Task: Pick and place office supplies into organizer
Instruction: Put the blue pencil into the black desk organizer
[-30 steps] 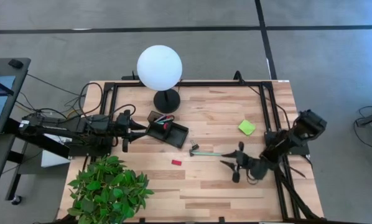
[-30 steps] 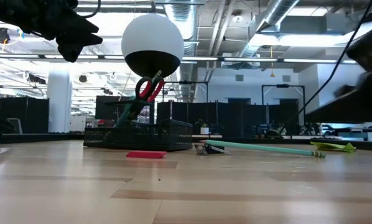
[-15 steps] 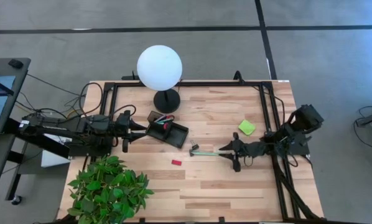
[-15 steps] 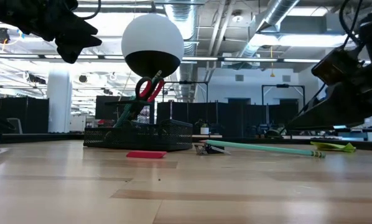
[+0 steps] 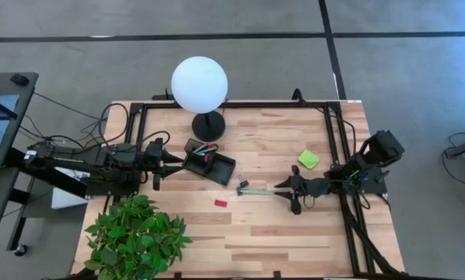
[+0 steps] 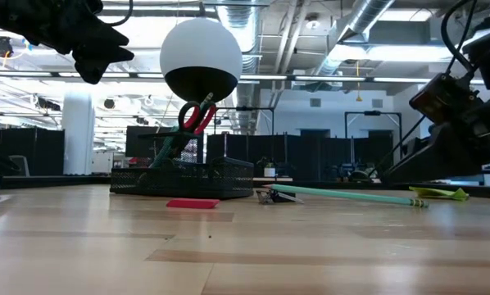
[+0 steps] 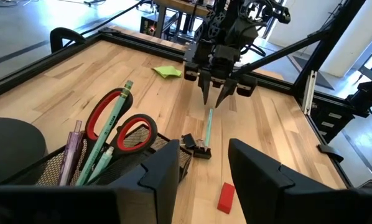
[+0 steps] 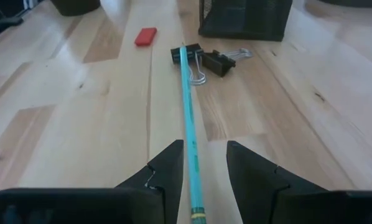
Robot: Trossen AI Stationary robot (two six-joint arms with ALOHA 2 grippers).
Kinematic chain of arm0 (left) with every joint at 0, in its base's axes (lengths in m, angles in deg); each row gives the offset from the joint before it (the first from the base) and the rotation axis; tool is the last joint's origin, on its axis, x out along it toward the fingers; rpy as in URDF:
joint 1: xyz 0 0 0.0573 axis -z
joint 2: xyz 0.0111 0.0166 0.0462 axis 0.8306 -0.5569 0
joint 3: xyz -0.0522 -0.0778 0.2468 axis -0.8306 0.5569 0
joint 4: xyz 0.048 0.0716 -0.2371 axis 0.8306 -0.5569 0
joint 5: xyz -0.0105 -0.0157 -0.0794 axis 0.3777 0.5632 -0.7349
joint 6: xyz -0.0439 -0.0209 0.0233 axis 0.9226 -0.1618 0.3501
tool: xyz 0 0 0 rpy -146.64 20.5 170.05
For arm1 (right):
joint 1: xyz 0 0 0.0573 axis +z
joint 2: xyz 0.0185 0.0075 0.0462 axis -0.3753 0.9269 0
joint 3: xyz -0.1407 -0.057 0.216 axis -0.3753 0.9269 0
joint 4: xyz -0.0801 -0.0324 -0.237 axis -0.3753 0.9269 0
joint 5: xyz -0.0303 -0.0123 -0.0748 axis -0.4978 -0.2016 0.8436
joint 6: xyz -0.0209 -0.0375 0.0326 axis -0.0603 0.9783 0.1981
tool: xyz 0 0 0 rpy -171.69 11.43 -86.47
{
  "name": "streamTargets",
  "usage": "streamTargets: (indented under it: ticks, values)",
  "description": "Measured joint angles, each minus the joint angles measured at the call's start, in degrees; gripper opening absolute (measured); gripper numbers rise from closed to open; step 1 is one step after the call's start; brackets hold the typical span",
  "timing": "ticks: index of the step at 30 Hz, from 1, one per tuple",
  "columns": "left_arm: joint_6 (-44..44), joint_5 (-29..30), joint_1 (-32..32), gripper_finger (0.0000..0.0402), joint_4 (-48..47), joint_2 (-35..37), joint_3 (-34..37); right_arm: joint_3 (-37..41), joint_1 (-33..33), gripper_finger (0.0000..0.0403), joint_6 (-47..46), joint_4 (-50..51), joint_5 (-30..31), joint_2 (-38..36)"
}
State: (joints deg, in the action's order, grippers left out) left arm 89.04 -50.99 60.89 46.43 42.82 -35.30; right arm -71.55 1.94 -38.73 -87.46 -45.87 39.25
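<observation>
Hovering low over the wooden table (image 5: 295, 225), the right gripper (image 5: 281, 191) points along a light-green pen (image 5: 257, 190); in the right wrist view its two dark fingers (image 8: 167, 165) stand apart on either side of the pen's (image 8: 190, 134) near end, with a gap on each side, so the pen is straddled but not clamped. The pen lies flat on the table, and its far end rests against two tiny black binder clips (image 8: 201, 58) that lie touching each other. A small red block (image 5: 220, 203) lies flat on the boards beside the clips, apart from them. A lime-green sticky-note pad (image 5: 308, 159) sits well apart, toward the table's right edge behind the right arm.

The black mesh organizer (image 5: 211, 164) stands near the lamp base (image 5: 208, 124) under the white globe (image 5: 199, 84). Leaning inside it, as the left wrist view shows, are red-handled scissors (image 7: 120, 124), another light-green pen (image 7: 108, 140) and a purple pen (image 7: 69, 155).

The left gripper (image 5: 159, 160) waits just beside the organizer's left end, raised above the table, its fingers (image 7: 164, 171) spread and grasping nothing. A potted green plant (image 5: 135, 233) occupies the table's near-left corner.
</observation>
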Motion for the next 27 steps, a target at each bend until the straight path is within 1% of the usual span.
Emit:
streamTargets:
  ticks: [5, 8, 12, 15, 17, 20, 23, 25, 27]
  values:
    - [0.0, 0.0, 0.0, 0.0132, 0.0, 0.0, 0.0, -0.2, -0.6, 0.0118, 0.0, -0.9, 0.1, 0.0]
    - [0.0, 0.0, 0.0, 0.0132, 0.0, 0.0, 0.0, -2.0, -1.4, 0.0118, 0.4, -1.8, 0.0, 0.0]
    - [0.0, 0.4, 0.0, 0.0132, 0.1, 0.0, 0.0, -5.2, -3.1, 0.0118, 4.5, -1.8, -0.3, 0.0]
    - [0.1, 0.4, 0.0, 0.0132, 0.1, 0.0, 0.0, -6.8, -4.3, 0.0118, 7.1, -0.6, -3.7, 0.0]
    - [0.3, 0.3, 0.0, 0.0132, 0.1, 0.0, 0.0, -6.8, -5.0, 0.0118, 7.0, 1.3, -6.1, 0.0]
    - [0.4, 0.2, 0.0, 0.0132, 0.1, 0.0, 0.0, -6.5, -5.3, 0.0118, 4.6, 1.6, -6.3, 0.0]
    - [0.2, 0.0, 0.0, 0.0132, 0.1, 0.0, 0.0, -5.9, -4.3, 0.0118, 4.3, 1.5, -6.9, 0.0]
    - [0.2, 0.0, 0.0, 0.0132, 0.1, 0.0, 0.0, -5.1, -3.5, 0.0118, 4.3, 0.2, -6.6, 0.0]
    - [0.2, 0.0, 0.0, 0.0132, 0.1, 0.0, 0.0, -4.5, -2.8, 0.0118, 4.5, -3.5, -5.4, 0.0]
